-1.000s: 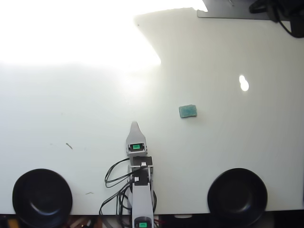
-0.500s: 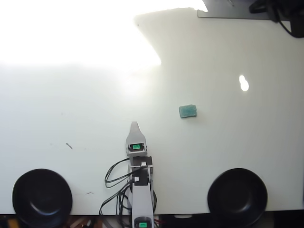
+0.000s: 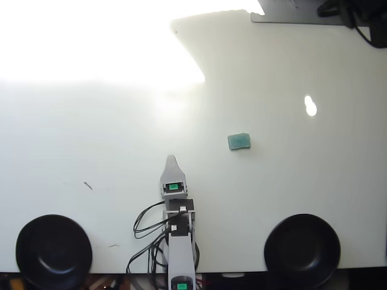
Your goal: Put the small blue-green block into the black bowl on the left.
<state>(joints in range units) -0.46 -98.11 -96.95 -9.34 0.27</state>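
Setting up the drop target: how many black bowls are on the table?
2. One round glossy black bowl sits at the overhead view's bottom left, the other at its bottom right; both empty, none seems hidden.

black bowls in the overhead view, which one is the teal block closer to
The black bowl at the lower right. The teal block lies right of the arm's midline, so it is nearer that one than the matching bowl at the lower left.

We have one overhead view, looking straight down from well above on the white table (image 3: pixel 290 72). The arm (image 3: pixel 180 241) enters at the near edge, between two bowls.
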